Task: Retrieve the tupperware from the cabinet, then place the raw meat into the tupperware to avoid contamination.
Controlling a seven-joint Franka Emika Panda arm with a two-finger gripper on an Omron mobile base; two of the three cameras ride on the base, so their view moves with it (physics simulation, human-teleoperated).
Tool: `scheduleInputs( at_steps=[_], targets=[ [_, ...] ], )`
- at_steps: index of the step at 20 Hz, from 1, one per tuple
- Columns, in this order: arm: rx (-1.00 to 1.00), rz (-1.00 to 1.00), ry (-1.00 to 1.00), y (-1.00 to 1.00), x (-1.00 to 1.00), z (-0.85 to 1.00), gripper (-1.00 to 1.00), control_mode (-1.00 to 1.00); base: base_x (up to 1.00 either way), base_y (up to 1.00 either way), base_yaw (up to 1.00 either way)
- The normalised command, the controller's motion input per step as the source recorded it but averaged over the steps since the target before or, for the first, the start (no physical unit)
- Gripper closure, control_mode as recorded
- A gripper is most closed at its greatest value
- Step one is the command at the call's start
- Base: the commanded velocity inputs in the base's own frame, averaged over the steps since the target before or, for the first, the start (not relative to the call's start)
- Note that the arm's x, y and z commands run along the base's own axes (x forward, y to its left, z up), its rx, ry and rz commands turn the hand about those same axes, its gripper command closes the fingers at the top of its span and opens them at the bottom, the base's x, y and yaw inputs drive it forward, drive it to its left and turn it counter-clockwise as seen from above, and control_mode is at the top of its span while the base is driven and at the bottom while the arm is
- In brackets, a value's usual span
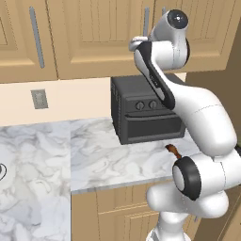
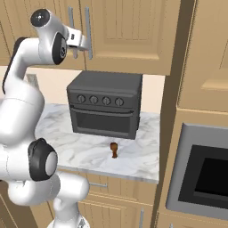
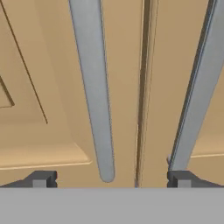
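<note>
The end effector (image 3: pixel 109 179) stands wide open, empty, straddling a grey bar handle (image 3: pixel 93 87) on the closed cabinet (image 2: pixel 129 35). That handle looks rigid and smooth, best gripped mid-bar. The raw meat (image 2: pixel 114 149), probably light and slippery, lies on the bench (image 2: pixel 84 149) before the toaster oven (image 2: pixel 104 104).

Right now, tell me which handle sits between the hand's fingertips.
The left handle of the pair at the door seam: its rounded lower end lies between the open hand's tips; the right handle runs over one tip.

I found no readable text, label, brand or number anywhere, not even by the toaster oven's (image 2: pixel 104 109) knobs.
</note>
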Motion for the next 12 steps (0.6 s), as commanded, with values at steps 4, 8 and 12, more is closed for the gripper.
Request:
scheduleInputs(
  at_steps=[4, 8, 12],
  targets=[
    [0.0, 0.0, -0.03, 0.0, 0.48, -0.11, -1.0, -1.0, 0.0, 0.0, 0.0],
    [0.0, 0.0, 0.0, 0.0, 0.48, -0.05, -1.0, -1.0, 0.0, 0.0, 0.0],
    [0.0, 0.0, -0.01, 0.06, 0.48, -0.04, -1.0, -1.0, 0.0, 0.0, 0.0]
  ],
)
